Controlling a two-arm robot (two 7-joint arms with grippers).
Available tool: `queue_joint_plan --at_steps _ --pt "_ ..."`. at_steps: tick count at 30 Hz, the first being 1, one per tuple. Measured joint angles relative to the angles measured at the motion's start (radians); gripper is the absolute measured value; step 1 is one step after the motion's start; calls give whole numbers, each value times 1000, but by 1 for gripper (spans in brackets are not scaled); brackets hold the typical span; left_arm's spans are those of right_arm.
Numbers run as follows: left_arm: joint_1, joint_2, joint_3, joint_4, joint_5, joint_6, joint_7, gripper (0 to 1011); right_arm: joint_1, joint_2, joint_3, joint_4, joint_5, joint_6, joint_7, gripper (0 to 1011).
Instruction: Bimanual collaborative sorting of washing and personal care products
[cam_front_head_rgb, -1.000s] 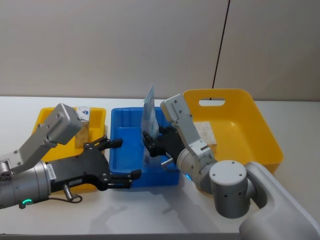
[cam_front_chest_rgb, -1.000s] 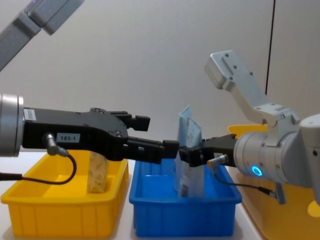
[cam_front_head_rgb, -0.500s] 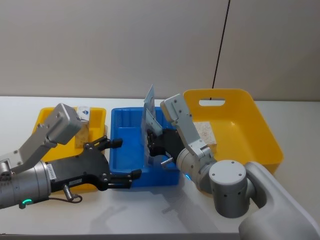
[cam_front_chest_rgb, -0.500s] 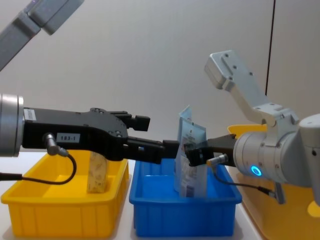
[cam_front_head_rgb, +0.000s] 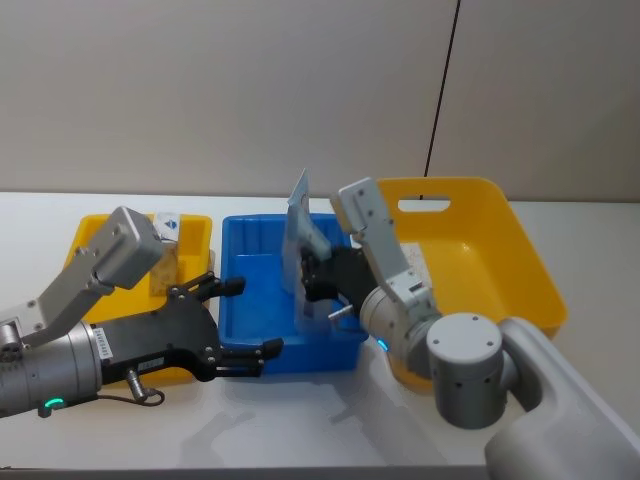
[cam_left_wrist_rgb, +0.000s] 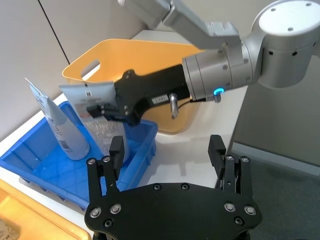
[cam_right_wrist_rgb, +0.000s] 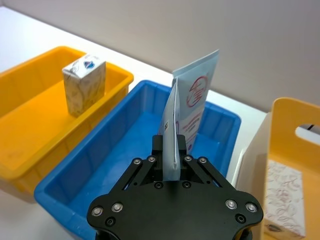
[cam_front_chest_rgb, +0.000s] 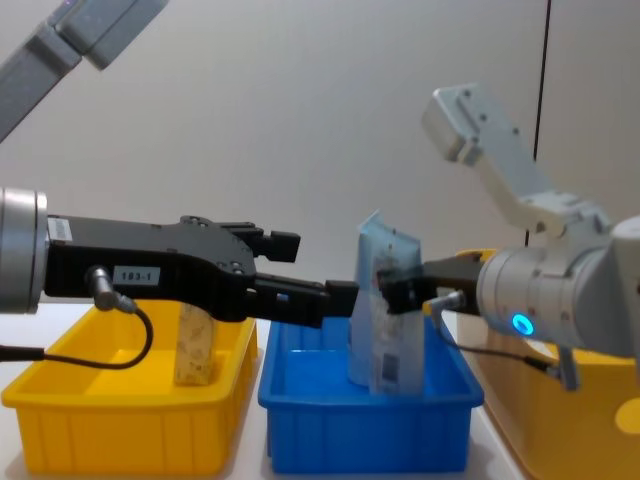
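My right gripper (cam_front_head_rgb: 313, 280) is shut on the side edge of a light-blue pouch (cam_front_chest_rgb: 396, 350) that hangs upright inside the blue bin (cam_front_head_rgb: 236, 262). The right wrist view shows this pouch (cam_right_wrist_rgb: 171, 131) edge-on between the shut jaws. A second light-blue pouch (cam_front_head_rgb: 297, 214) stands in the bin just behind it. My left gripper (cam_front_head_rgb: 225, 322) is open and holds nothing, hovering at the bin's front left corner. A small tan speckled pack (cam_front_head_rgb: 167, 236) stands in the left yellow bin (cam_front_head_rgb: 192, 222). A small tan pack (cam_front_head_rgb: 411, 264) lies in the right yellow bin (cam_front_head_rgb: 505, 232).
The three bins stand in a row on a white table, with a grey wall behind them. Bare table lies in front of the bins. The left arm (cam_front_chest_rgb: 150, 268) reaches across the chest view above the left yellow bin.
My right gripper has shifted a little to the right and back with the pouch, which now hangs more upright. The left arm has not moved.
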Motion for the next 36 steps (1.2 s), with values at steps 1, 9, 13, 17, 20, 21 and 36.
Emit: queue_joint_plan --at_steps 1,9,13,17,20,21,36 --pt "0 0 0 0 0 0 0 1001 0 2 7 -8 2 -1 1 117" --pt "0 0 0 0 0 0 0 1001 4 19 50 -55 24 -5 12 111" --pt "0 0 0 0 0 0 0 1001 8 25 73 -79 35 -5 19 112" --pt "0 0 0 0 0 0 0 1001 13 31 92 -97 46 -5 26 111" --pt "0 0 0 0 0 0 0 1001 21 38 115 -121 58 -3 34 111" --pt "0 0 0 0 0 0 0 1001 23 39 120 -125 61 -2 36 111" --pt "0 0 0 0 0 0 0 1001 55 53 210 -186 95 10 46 111"
